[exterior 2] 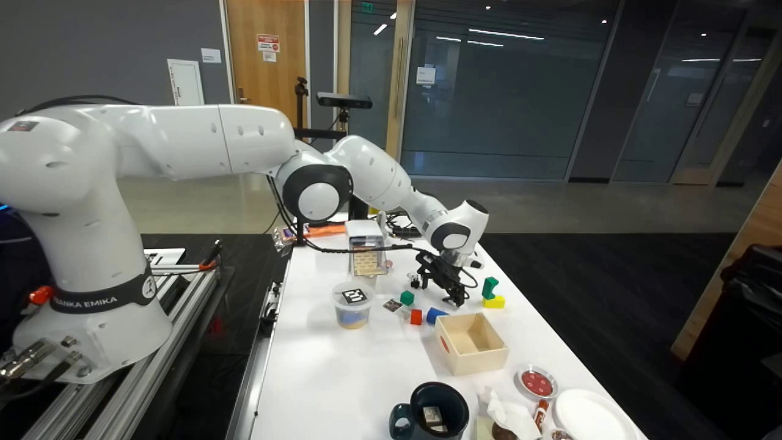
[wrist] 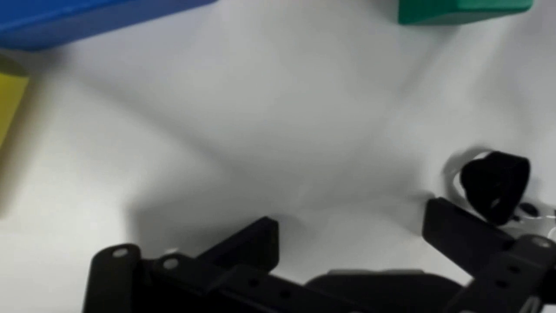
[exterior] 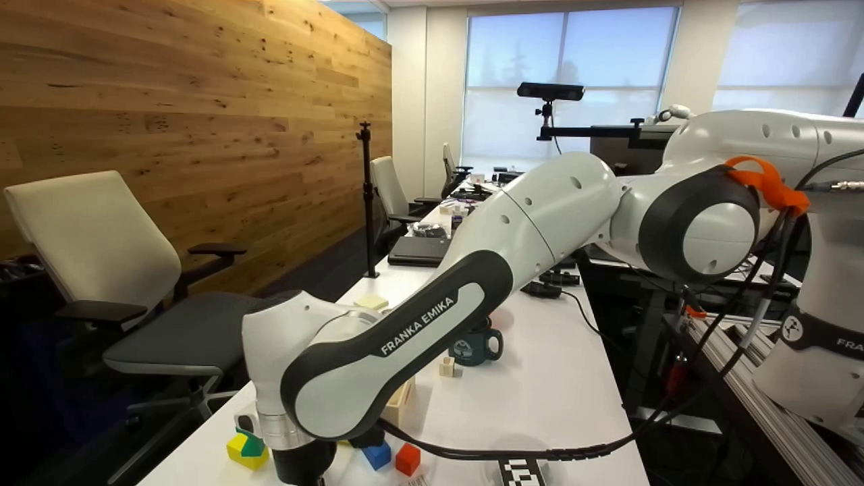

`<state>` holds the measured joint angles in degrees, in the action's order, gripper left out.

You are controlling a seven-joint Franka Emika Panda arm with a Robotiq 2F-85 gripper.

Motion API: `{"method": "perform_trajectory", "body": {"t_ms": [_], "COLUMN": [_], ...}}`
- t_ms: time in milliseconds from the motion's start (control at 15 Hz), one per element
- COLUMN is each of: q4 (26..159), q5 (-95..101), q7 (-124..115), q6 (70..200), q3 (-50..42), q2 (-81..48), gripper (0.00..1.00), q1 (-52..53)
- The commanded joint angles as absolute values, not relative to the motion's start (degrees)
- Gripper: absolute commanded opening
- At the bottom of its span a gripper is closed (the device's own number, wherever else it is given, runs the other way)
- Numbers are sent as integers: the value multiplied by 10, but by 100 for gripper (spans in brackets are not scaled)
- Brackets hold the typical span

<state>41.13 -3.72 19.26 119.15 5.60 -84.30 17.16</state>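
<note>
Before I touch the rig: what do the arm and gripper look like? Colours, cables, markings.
The arm is glossy white and rounded, with black-ringed joint caps and FRANKA EMIKA on black trim. Black cables, orange strap. The gripper is black, with blocky fingers and pale round pins.

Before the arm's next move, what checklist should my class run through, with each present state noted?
1. Fingers apart: ok.
2. Nothing gripped: ok; white tabletop shows between them.
3. Fingers clear of neighbouring things: not ok; a black-and-white object appears close beside one in the wrist view.
4. Contact with that object: cannot tell.
5. Red cube and blue block apart: ok.
6. Wooden box upright, open-topped: ok.
</note>
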Motion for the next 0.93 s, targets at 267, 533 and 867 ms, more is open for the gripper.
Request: {"method": "perform_trajectory", "body": {"t_ms": [267, 533, 867], "q4": [446, 457, 512], "q5": [-38, -36, -32], "q7": [192, 179, 179], "q6": [1211, 1247, 1331], "q3": [56, 52, 46], "q2": [-825, -807, -752], "gripper": [100, 100, 100], "q1": [171, 180, 189]}}
